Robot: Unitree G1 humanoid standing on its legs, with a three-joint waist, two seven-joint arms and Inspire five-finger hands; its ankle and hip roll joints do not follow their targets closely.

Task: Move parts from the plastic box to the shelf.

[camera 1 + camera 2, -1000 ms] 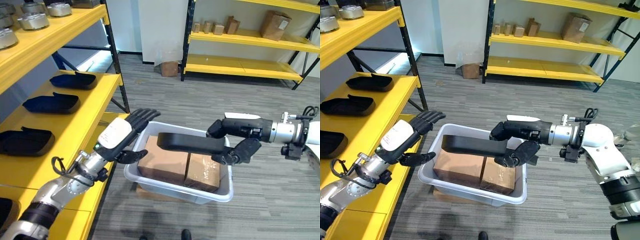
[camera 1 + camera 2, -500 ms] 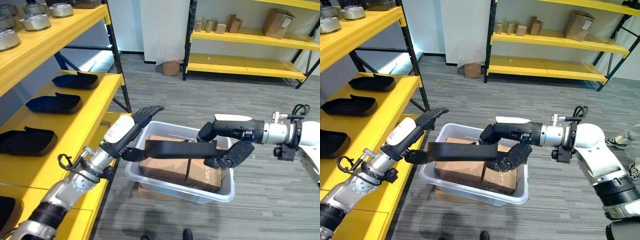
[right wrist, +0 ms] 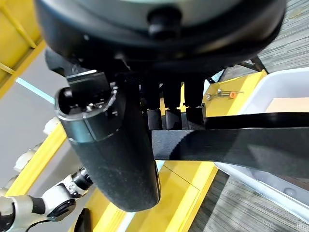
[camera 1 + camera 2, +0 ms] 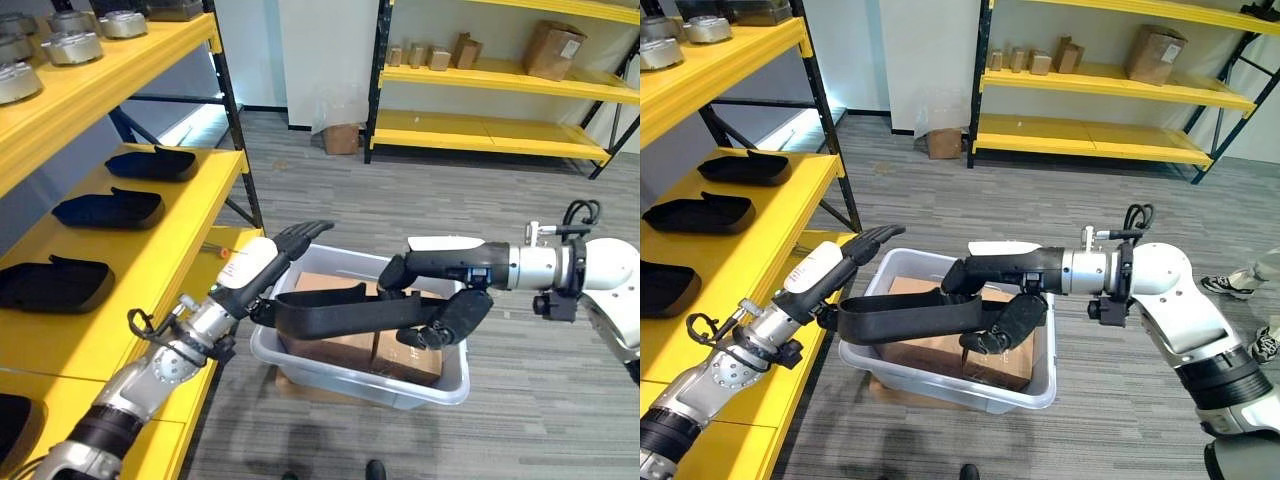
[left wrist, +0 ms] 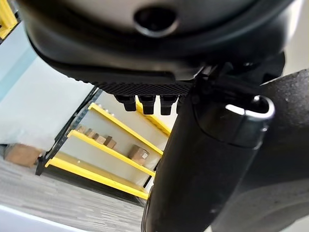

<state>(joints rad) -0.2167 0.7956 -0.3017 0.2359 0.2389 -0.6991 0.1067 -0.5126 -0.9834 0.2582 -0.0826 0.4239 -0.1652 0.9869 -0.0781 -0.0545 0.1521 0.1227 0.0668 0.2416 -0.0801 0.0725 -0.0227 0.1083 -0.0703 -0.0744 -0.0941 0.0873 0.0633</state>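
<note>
A long black moulded part [image 4: 330, 312] hangs level over the grey plastic box [image 4: 360, 382]. My right hand [image 4: 445, 318] is shut on its right end, fingers curled on top and thumb beneath; the right wrist view shows the part [image 3: 251, 147] running past them. My left hand [image 4: 255, 268] is at the part's left end beside the yellow shelf [image 4: 150, 250], fingers straight and pointing up over the part, thumb against its end. Two cardboard cartons [image 4: 405, 355] lie in the box under the part.
Four similar black parts [image 4: 108, 207] lie in a row on the yellow shelf, with round metal pieces [image 4: 68, 42] on the level above. A black upright post [image 4: 240, 150] stands at the shelf's corner. More yellow racks with cartons [image 4: 550, 50] line the far wall.
My right hand has carried the black part leftwards towards the shelf, and its left end now meets my left hand, which has come in closer over the box's left rim.
</note>
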